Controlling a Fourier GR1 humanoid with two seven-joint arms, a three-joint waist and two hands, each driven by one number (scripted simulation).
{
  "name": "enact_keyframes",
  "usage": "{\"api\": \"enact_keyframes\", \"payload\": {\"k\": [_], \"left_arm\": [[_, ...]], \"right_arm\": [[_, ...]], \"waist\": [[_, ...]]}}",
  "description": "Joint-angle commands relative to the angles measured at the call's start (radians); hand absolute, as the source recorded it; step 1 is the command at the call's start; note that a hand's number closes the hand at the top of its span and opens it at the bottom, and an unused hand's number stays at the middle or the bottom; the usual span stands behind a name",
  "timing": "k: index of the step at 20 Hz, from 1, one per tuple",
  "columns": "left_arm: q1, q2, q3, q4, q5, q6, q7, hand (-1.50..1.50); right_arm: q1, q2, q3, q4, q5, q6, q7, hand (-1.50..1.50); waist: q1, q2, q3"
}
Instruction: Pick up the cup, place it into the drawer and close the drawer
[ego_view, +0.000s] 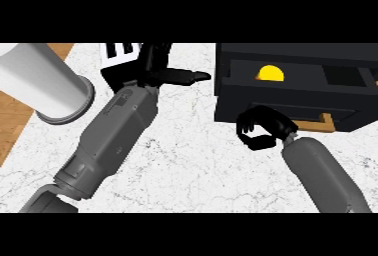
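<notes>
Resting cup (270, 73) in drawer (295, 85) beyond right hand (260, 131)

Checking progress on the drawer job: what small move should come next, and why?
Probably push the open black drawer shut with the right hand. The yellow cup already sits inside, and that curled hand is at the drawer's front, by its wooden handle.

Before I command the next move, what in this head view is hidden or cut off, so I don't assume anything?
- Yellow cup: only its top shows inside the drawer; the drawer's front wall hides the rest.
- Drawer handle: partly covered by the right hand.
- Whether the right hand touches the drawer front: cannot be told from above.
- White cylinder: cut off by the view's left and top edges.
- Left hand: its palm side faces away.
</notes>
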Motion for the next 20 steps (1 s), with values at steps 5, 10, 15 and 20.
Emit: {"api": "enact_keyframes", "payload": {"k": [5,10,15,20], "left_arm": [[0.086,0.101,0.002,-0.105,0.01,-0.085,0.037,-1.5],[0.157,0.094,-0.013,-0.149,0.014,-0.111,0.034,-1.5],[0.15,0.118,-0.011,-0.165,0.017,-0.121,0.064,-1.5],[0.185,0.12,-0.033,-0.176,0.006,-0.159,0.051,-1.5]], "right_arm": [[-0.232,-0.001,-0.179,0.318,-0.045,-0.125,-0.15,1.5],[-0.369,-0.086,-0.257,0.431,-0.069,-0.117,-0.157,1.5],[-0.391,-0.144,-0.306,0.44,-0.113,-0.084,-0.153,1.5],[-0.411,-0.149,-0.326,0.415,-0.145,-0.063,-0.137,1.5]], "waist": [[0.052,0.016,0.005],[0.077,0.025,0.004],[0.093,0.033,0.005],[0.119,0.044,0.004]]}}
